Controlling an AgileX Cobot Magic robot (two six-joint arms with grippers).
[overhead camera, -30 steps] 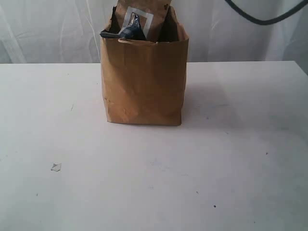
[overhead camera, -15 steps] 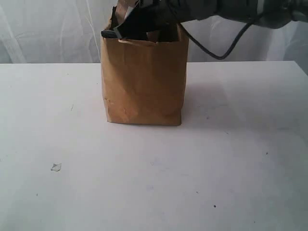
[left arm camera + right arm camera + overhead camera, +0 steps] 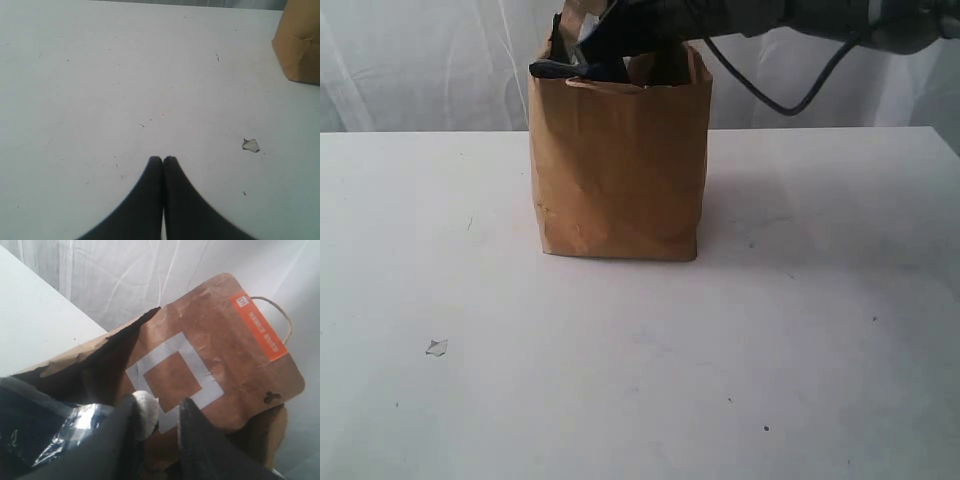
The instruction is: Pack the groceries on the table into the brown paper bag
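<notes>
White table (image 3: 800, 380), a few small dark specks. Brown paper bag (image 3: 620, 170) stands upright toward the back. Small pale scrap (image 3: 436, 347) lies well apart, nearer the camera, left of the bag.

Print is showing, none of it legible
Just beyond the right gripper (image 3: 159, 402), the brown pouch (image 3: 220, 365) is bearing a white square outline (image 3: 172, 375) and an orange strip (image 3: 260, 327) of white lettering, too blurred to read.

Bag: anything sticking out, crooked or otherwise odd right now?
Yes. In the exterior view the dark packet juts out over the bag's left rim, and the brown pouch pokes up well above the top rather than sitting inside. A small pale scrap also lies on the table.
</notes>
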